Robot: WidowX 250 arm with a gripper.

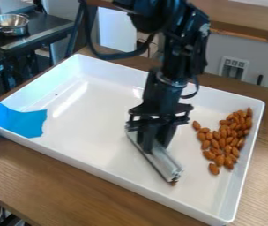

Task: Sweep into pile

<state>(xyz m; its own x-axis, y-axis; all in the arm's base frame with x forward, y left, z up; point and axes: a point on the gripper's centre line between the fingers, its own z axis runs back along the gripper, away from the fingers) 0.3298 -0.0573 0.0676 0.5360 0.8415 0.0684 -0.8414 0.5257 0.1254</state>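
Observation:
Over the middle of the white tray (83, 154) hangs the gripper (154, 143), pointing down and shut on a silvery metal bar (161, 162). The bar lies slantwise on the tray floor, its near end toward the tray's front wall. Many brown almonds (221, 140) are bunched along the tray's right side, to the right of the gripper and apart from the bar. One small brown piece (173, 182) shows at the bar's near end, mostly hidden by it.
A blue cloth (24, 120) hangs over the tray's left corner. The tray stands on a wooden table (53, 176), with raised walls all round. Behind at the upper left, a metal bowl (10, 24) stands on a dark counter.

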